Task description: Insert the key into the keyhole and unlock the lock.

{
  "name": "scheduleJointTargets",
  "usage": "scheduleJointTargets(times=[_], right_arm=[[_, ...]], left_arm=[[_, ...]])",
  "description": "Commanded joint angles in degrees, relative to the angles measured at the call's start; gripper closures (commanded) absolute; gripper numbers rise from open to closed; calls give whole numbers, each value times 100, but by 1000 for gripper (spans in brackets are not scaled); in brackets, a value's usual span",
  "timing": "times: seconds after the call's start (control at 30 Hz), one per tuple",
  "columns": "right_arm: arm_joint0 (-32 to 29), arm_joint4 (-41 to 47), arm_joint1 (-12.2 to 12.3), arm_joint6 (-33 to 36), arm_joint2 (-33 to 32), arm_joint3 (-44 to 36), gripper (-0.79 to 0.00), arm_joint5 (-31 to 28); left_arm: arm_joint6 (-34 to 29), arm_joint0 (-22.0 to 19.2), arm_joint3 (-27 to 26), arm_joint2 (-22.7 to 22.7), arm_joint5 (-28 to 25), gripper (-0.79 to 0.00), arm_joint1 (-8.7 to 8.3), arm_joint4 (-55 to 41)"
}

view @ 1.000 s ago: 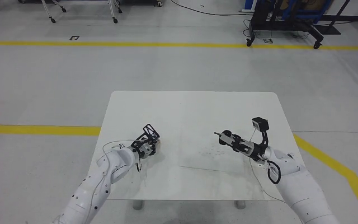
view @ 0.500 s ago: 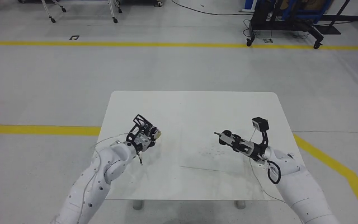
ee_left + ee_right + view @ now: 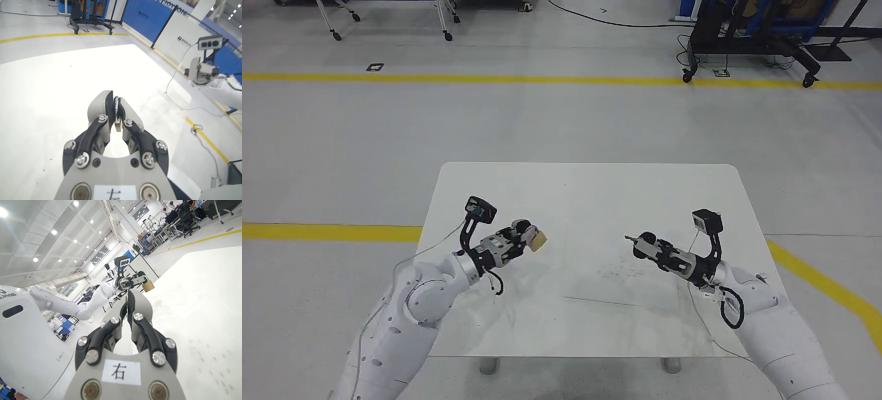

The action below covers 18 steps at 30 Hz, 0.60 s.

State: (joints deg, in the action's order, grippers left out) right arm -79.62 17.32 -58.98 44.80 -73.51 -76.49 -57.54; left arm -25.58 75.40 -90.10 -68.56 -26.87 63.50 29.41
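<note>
A brass padlock [image 3: 535,239] hangs above the left part of the white table [image 3: 592,190]. My left gripper [image 3: 521,238] is shut on it. In the left wrist view the pads [image 3: 109,103] pinch the steel shackle [image 3: 116,107], and the brass body [image 3: 118,128] shows below them. The right wrist view shows the padlock [image 3: 148,286] off the table, facing my right gripper [image 3: 130,296]. My right gripper [image 3: 641,244] hovers over the right part of the table, shut on a thin dark key [image 3: 628,238] whose tip points toward the padlock. A wide gap separates key and padlock.
Faint scuff marks [image 3: 617,270] dot the table between the arms. A thin cable [image 3: 175,98] trails from the right arm over the table's near edge. A wheeled black stand [image 3: 752,45] is far off on the floor.
My left arm has lifted and turned its wrist, carrying the padlock right and slightly toward the table's middle. The right arm and key have stayed put.
</note>
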Motion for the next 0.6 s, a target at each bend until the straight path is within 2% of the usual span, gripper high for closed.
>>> scheduleJointTargets(times=[0.0,0.17,0.3,0.33,0.57], right_arm=[[-11,-38,-8,-128,13,-9,0,0],[72,-175,-35,-412,47,62,0,-30],[193,-505,-66,-803,14,144,0,166],[193,-505,-66,-803,14,144,0,166],[193,-505,-66,-803,14,144,0,166]], left_arm=[[-209,-154,237,136,84,0,46,-1069],[-717,-695,1119,504,-8,0,188,-2532],[-811,-1145,1719,785,164,0,311,-2962],[-759,-1248,1805,835,184,0,331,-2864],[-759,-1248,1805,835,184,0,331,-2864]])
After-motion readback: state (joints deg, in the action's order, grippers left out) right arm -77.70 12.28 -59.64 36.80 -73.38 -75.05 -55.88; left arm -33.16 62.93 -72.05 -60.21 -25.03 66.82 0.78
